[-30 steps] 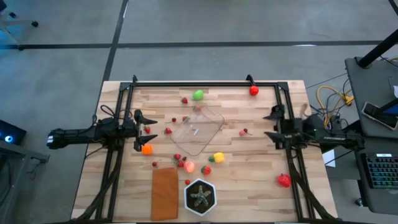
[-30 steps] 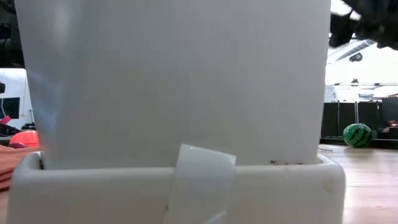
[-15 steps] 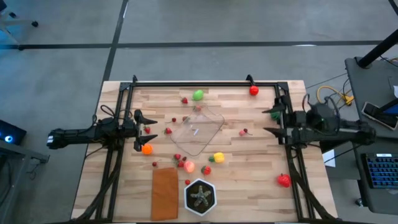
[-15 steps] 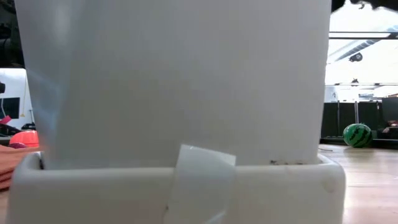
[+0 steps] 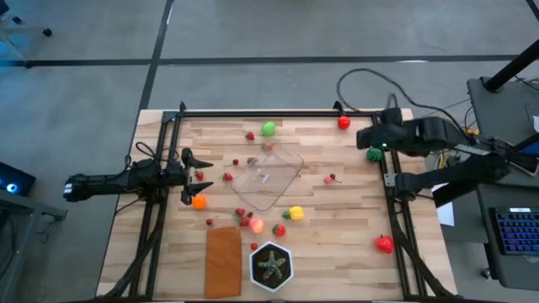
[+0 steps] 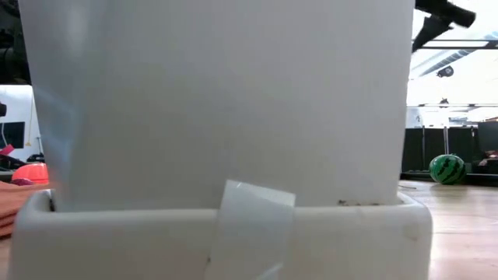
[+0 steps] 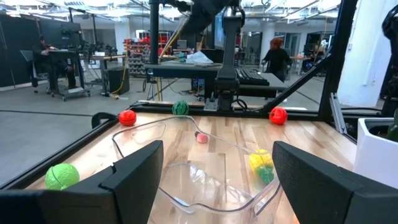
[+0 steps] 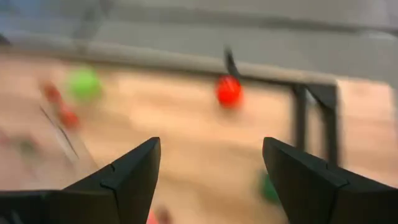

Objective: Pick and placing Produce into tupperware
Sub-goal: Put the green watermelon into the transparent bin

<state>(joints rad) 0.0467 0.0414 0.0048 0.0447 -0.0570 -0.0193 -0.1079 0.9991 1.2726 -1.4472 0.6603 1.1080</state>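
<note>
The clear rectangular plastic tupperware (image 5: 269, 175) sits mid-bench, small toy produce scattered around it. The right end effector (image 5: 364, 145) hangs above the far right edge — fingers spread, empty. The left end effector (image 5: 187, 177) waits open at the left side — also empty.

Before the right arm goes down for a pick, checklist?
1. Right gripper jaws open and empty: ok.
2. Produce near it, red ball and dark green piece: ok.
3. Which of the two it is lined up on: cannot tell.
4. Tupperware uncovered, nothing over it: ok.
5. Left gripper at the table's left side, jaws open, apart from the tupperware: ok.
6. Low view, blocked by a white object: not ok.
</note>
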